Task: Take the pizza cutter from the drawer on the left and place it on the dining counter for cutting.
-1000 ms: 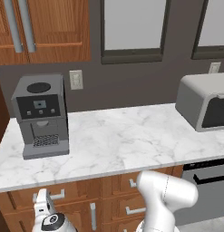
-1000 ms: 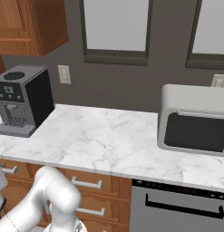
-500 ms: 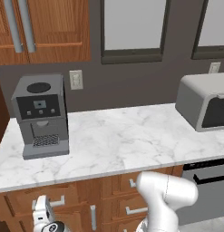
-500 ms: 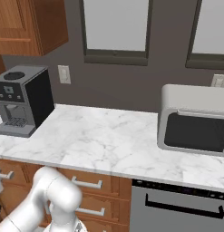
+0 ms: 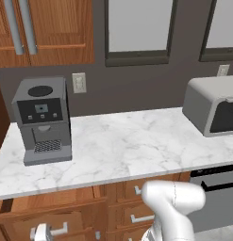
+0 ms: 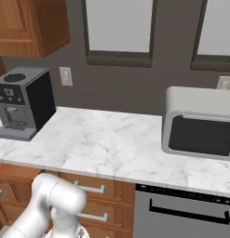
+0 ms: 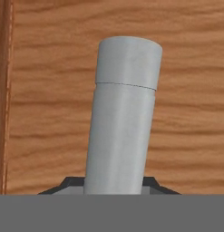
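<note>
A grey coffee machine (image 5: 41, 120) is sitting at the left end of the marble tabletop (image 5: 122, 146), with a microwave (image 6: 200, 123) over at the right end. Below the left edge, the drawer (image 5: 40, 207) is sticking out a bit. The pincer (image 7: 114, 183) is clamping tight on the drawer's silver bar handle (image 7: 123, 113), wooden front right behind it.

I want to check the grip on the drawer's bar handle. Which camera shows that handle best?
The hand view: the silver bar handle runs up the middle against the wooden drawer front, with the gripper shut on it. The left base view shows a small piece at the bottom edge. In the right base view I cannot make it out.
</note>
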### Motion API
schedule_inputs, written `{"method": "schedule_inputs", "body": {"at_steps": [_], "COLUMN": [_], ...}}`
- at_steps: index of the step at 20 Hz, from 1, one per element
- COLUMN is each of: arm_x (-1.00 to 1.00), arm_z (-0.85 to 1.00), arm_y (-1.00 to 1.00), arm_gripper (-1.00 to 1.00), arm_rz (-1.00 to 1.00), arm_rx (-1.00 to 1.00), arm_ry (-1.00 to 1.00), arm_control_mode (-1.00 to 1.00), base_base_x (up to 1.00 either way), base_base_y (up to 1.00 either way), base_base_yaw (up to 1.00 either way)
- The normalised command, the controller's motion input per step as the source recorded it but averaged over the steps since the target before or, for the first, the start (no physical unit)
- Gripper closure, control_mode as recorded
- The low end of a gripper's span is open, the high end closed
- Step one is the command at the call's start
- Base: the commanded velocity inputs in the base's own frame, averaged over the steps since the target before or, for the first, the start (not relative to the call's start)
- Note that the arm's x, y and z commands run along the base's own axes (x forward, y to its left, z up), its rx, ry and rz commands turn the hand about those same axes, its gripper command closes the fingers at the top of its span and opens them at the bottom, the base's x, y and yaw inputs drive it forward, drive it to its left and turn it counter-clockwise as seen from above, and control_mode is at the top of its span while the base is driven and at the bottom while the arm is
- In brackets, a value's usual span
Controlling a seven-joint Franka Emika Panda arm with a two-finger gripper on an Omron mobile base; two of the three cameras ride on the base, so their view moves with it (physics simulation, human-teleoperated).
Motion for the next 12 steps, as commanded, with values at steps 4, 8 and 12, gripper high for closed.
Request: {"method": "schedule_inputs", "body": {"at_steps": [4,8,12], "arm_x": [-0.78,-0.77,-0.85], "arm_z": [0.0,0.0,0.0], "arm_y": [0.0,0.0,0.0], "arm_gripper": [1.0,1.0,1.0], "arm_rz": [0.0,0.0,0.0], "arm_rx": [0.0,0.0,0.0], "arm_ry": [0.0,0.0,0.0], "arm_control_mode": [-1.0,-1.0,-1.0], "base_base_x": [0.0,0.0,0.0], "base_base_y": [0.0,0.0,0.0], "base_base_yaw": [0.0,0.0,0.0]}}
